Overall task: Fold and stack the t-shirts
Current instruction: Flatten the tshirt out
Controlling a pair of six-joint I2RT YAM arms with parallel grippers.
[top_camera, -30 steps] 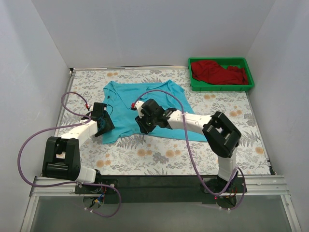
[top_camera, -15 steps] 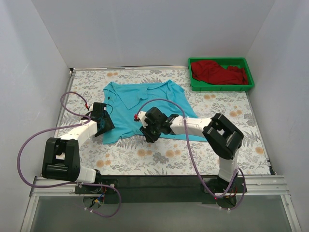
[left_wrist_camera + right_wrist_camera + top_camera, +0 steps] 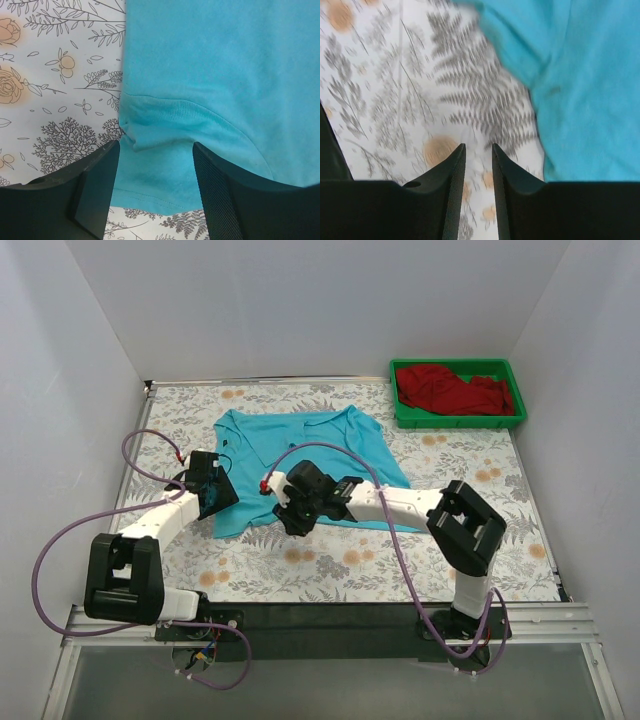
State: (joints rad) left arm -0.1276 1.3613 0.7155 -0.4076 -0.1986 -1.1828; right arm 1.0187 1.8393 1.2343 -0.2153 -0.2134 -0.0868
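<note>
The turquoise t-shirt lies spread on the floral table, collar toward the back. My left gripper stands open at its left edge. In the left wrist view a sleeve fold and hem of the turquoise t-shirt lie between the spread fingers of the left gripper, unpinched. My right gripper hovers at the shirt's near edge. Its jaws are narrowly open over bare tablecloth in the right wrist view, with the turquoise t-shirt off to the right. The dark red t-shirt lies crumpled in the tray.
The green plastic tray stands at the back right corner. White walls enclose the table on three sides. Purple cables loop from both arms. Floral tablecloth shows in front of the shirt.
The right gripper has slid slightly nearer, off the shirt's middle to its near edge over the tablecloth. The left gripper has hardly moved.
</note>
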